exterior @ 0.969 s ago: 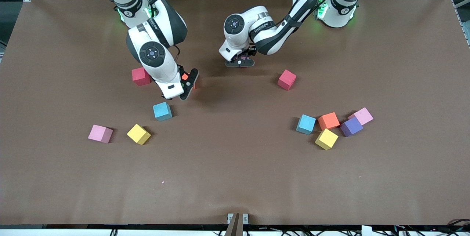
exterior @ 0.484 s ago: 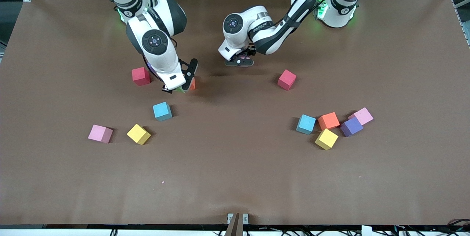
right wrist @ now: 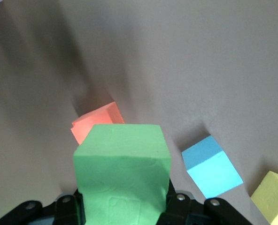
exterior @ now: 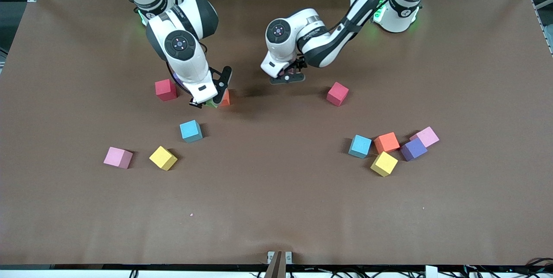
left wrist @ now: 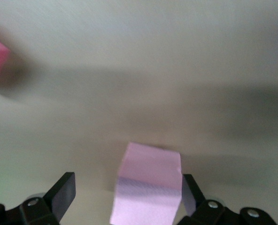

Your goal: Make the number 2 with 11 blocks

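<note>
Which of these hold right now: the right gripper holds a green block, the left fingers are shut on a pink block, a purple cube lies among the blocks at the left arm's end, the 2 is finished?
1. The right gripper holds the green block. True.
2. The left gripper is shut on the pink block. False: its fingers stand open either side of it.
3. A purple cube lies among the blocks toward the left arm's end. True, touching a pink block.
4. The number 2 is finished. False: the blocks lie scattered on the table.
</note>
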`<state>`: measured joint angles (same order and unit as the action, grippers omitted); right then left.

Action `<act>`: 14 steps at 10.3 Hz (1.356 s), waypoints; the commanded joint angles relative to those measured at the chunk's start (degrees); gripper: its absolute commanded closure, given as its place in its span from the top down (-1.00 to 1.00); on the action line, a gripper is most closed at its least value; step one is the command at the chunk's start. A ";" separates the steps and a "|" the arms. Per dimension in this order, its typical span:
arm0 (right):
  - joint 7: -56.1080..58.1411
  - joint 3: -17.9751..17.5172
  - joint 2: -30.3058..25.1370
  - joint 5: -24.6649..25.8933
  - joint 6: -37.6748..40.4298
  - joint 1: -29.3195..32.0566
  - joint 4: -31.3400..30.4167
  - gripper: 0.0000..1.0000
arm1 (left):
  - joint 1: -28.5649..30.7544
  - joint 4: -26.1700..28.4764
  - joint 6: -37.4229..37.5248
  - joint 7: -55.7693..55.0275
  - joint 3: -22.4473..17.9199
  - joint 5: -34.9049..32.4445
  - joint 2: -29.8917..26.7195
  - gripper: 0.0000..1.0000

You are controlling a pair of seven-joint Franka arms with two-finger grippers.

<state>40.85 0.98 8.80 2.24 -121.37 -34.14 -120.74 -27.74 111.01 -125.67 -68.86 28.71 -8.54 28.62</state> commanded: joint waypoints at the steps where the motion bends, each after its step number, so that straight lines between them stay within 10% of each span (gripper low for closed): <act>1: 0.02 0.16 -1.95 0.75 0.08 -4.17 -1.61 -0.48 | 4.87 -0.01 2.71 -1.46 -2.40 -1.48 -4.35 1.00; 4: -4.17 0.08 -0.63 5.64 -0.44 -11.72 -0.99 -0.48 | 9.44 -1.32 2.80 1.77 -8.39 -1.57 -6.21 1.00; 14: -17.38 -0.19 12.46 4.36 -11.08 -26.32 1.91 -0.45 | 15.08 3.50 -5.98 84.34 -32.29 -4.30 -11.22 1.00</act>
<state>24.22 0.48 19.77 7.52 -132.21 -59.09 -119.90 -12.39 112.67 -129.49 7.71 -1.71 -11.53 18.13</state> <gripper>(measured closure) 0.405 0.000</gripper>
